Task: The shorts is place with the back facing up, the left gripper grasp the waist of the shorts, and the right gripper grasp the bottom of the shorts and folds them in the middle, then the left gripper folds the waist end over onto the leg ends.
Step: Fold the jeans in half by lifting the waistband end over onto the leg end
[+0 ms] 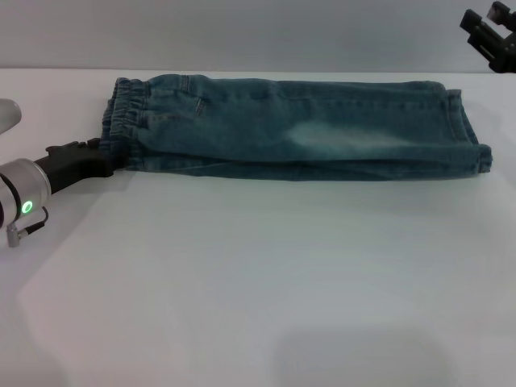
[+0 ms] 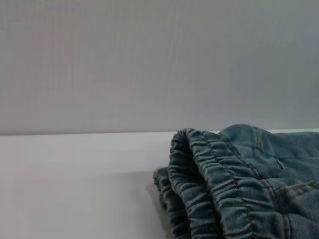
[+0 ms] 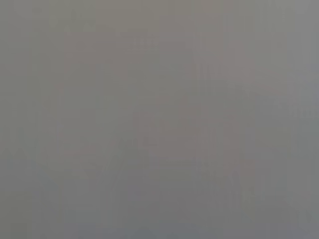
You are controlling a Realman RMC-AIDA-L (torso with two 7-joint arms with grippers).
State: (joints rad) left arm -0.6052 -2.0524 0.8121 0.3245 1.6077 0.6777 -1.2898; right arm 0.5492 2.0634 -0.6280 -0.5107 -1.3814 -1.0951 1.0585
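The shorts point(image 1: 298, 129) lie across the back of the white table, folded lengthwise into a long blue-green denim strip. Their ruffled waist point(image 1: 125, 121) is at the left and the leg ends point(image 1: 472, 133) at the right. My left gripper point(image 1: 103, 160), black with a green-lit white housing, reaches in from the left edge. Its tips are closed on the waist's near corner, which still rests on the table. In the left wrist view the gathered waist point(image 2: 219, 184) fills the near corner. My right gripper point(image 1: 492, 36) hangs raised at the far right, apart from the cloth.
The white table point(image 1: 258, 282) stretches wide and bare in front of the shorts. Behind them is a plain grey wall point(image 1: 242, 32). The right wrist view shows only flat grey.
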